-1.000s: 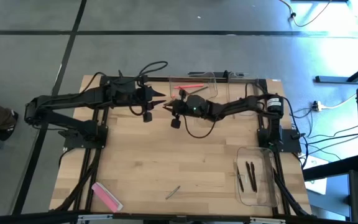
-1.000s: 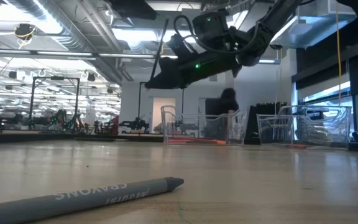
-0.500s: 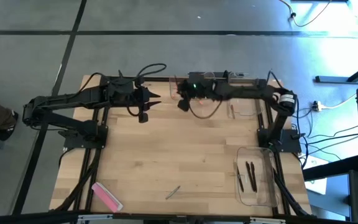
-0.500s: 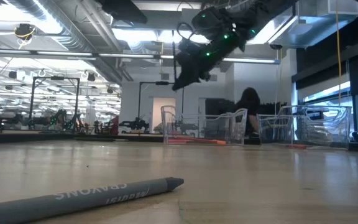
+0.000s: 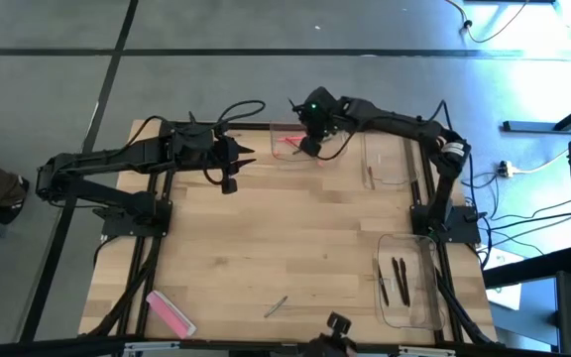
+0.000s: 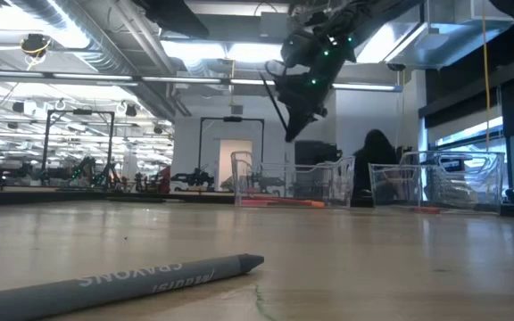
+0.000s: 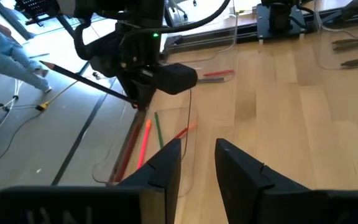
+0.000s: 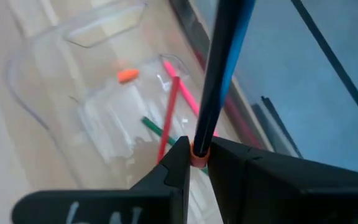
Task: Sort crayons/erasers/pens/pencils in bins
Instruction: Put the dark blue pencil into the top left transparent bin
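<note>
the right gripper (image 8: 199,163) hangs over the far bin (image 5: 337,149), clamped on a dark pencil (image 8: 219,74) by its orange end, long axis steeply tilted, tip away from the gripper. the left gripper (image 7: 197,155), narrowly parted, waits left of it.

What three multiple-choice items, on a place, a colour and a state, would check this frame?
1. Where is the pink eraser? A in a bin; B on the table, near-left corner; C in a gripper.
2. The crayon on the table is: A gray; B yellow; C green.
3. The right gripper is: A open, empty; B shut on a pencil; C resting on the table.
Answers: B, it lies on bare wood; A, the low view shows gray; B, it pinches the pencil above the far bin. The left gripper waits open nearby.
</note>
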